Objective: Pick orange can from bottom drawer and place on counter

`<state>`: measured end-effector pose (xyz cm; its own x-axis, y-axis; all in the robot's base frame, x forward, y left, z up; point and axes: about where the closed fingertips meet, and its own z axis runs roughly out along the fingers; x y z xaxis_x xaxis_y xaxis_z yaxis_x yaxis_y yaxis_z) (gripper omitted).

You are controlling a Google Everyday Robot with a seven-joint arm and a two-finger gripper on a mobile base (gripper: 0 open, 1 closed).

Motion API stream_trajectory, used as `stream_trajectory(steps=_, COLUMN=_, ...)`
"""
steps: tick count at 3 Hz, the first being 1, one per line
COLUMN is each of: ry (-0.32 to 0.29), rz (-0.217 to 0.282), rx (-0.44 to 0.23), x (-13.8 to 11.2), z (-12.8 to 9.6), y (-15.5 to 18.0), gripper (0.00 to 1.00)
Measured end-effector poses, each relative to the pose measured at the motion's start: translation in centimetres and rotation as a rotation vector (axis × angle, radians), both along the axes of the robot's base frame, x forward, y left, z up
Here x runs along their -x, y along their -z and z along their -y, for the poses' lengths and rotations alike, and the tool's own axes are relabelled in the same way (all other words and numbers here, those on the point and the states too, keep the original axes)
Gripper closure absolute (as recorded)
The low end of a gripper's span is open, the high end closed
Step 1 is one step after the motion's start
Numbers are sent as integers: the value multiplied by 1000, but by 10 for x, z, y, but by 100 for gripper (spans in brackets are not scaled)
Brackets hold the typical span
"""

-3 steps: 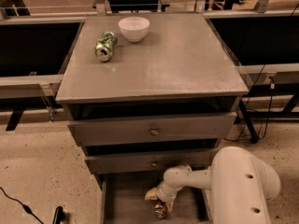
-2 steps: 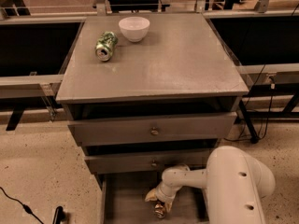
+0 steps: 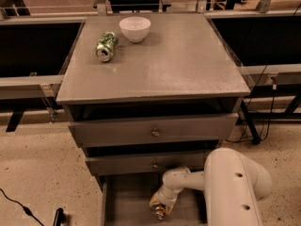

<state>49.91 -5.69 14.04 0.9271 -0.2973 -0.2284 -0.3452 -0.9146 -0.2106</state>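
In the camera view, the end effector (image 3: 163, 202) is down inside the open bottom drawer (image 3: 126, 205), at the end of the cream arm (image 3: 231, 187) that reaches in from the lower right. The orange can (image 3: 159, 211) lies on the drawer floor right at the end effector's tip, touching it or all but touching it, with its silver end facing the lower edge of the frame. The can and the tip merge into one brownish patch, so I cannot tell whether the end effector is wide, narrow or already holding the can. The arm's bulky housing covers the drawer's right side, and the frame cuts off the drawer's front. Above, the bench (image 3: 178, 65) carries a green-and-white can (image 3: 106, 46) lying on its side just beside a white bowl (image 3: 135, 28), both at the far left.
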Motion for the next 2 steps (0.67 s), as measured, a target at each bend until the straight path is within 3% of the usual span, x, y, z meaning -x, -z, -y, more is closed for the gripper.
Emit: stream_trajectory(steps=2, ry=3, rz=-20, rx=12, x=0, z=3, y=9, gripper=78)
